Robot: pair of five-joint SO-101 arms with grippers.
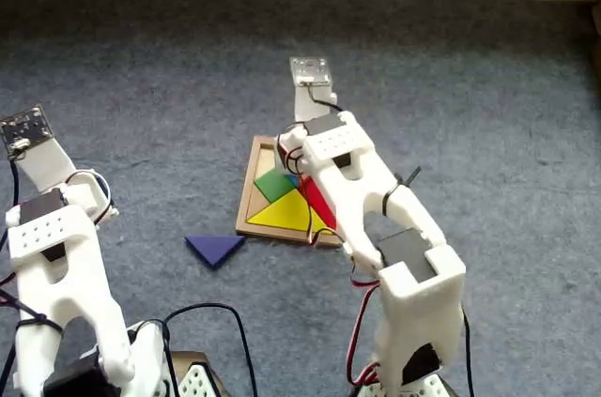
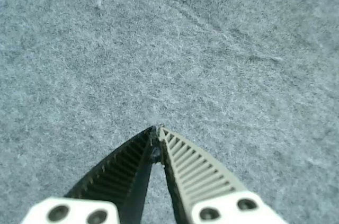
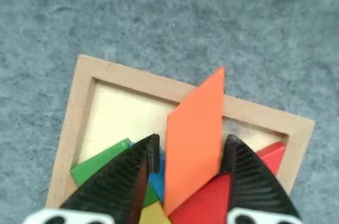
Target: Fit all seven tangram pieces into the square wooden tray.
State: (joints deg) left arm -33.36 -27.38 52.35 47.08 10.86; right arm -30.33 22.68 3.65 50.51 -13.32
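Gripping the orange piece (image 3: 198, 107) in my right gripper (image 3: 192, 142) over the tray (image 3: 85, 83), I'd turn it until its edges match the bare part of the tray floor, lower it flat, then let go. My left gripper (image 2: 158, 131) rests closed and empty over the carpet (image 2: 212, 49), well apart.

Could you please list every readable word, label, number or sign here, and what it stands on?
None can be read. The wooden tray, the orange piece in the jaws of the right gripper, the blue triangle on the carpet and the white arms show no print; any marks on the wrist boards are too small to tell.
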